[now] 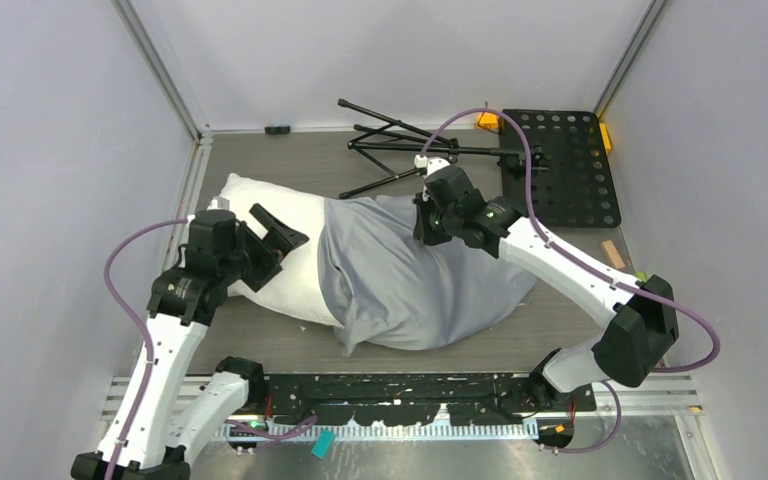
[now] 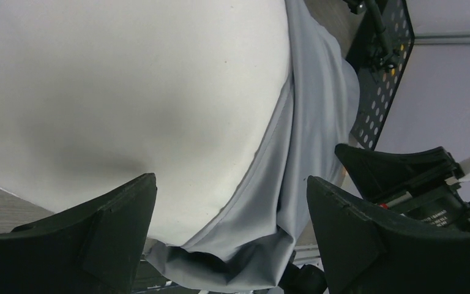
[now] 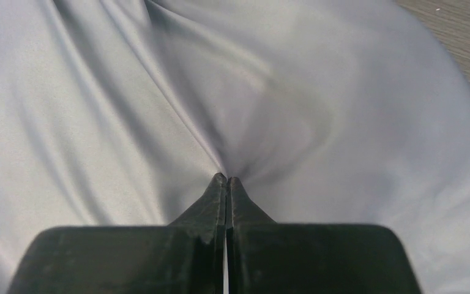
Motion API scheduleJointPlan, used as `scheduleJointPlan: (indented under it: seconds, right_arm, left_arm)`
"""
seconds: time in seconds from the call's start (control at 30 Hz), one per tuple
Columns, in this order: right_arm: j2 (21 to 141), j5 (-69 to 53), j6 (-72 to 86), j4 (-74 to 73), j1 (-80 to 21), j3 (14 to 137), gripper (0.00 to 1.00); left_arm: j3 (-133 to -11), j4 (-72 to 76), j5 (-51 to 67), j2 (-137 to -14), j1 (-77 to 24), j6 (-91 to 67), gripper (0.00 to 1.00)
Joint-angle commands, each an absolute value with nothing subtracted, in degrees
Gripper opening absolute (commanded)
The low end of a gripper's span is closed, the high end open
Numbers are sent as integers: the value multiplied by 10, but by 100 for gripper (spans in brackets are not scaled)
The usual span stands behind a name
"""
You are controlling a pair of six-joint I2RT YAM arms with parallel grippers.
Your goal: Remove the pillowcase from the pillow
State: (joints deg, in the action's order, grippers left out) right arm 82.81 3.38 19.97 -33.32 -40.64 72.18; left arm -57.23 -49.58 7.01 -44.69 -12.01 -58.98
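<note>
The white pillow lies across the table, its left half bare. The blue-grey pillowcase covers its right half, open hem at the middle. My left gripper is open over the bare pillow, near the hem. In the left wrist view the pillow and the hem of the pillowcase lie between the spread fingers. My right gripper is shut on a pinch of the pillowcase at its top. In the right wrist view the fabric puckers at the closed fingertips.
A folded black tripod lies behind the pillow. A black perforated plate sits at the back right, with orange pieces at its far corners. A black rail runs along the near edge. Grey walls close in both sides.
</note>
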Motion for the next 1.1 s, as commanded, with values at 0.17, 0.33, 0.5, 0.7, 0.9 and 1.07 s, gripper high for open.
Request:
scheduleJointPlan:
  seconds: [0.17, 0.33, 0.5, 0.7, 0.9, 1.07]
  right_arm:
    - [715, 115, 201, -289, -404, 685, 0]
    - [704, 106, 207, -283, -404, 674, 0]
    - [689, 126, 216, -281, -403, 662, 0]
    - [607, 299, 254, -279, -393, 616, 0]
    - [498, 365, 292, -317, -298, 563, 0]
    - [456, 432, 314, -347, -251, 564, 0]
  left_arm:
    - [-579, -524, -34, -458, -149, -633, 97]
    - [-572, -551, -66, -485, -164, -675, 97]
    - [-511, -499, -128, -490, -169, -710, 98]
    - [-423, -373, -228, -540, -163, -668, 32]
    - [-440, -361, -249, -574, -86, -629, 0]
    - [-506, -377, -300, -556, -22, -590, 0]
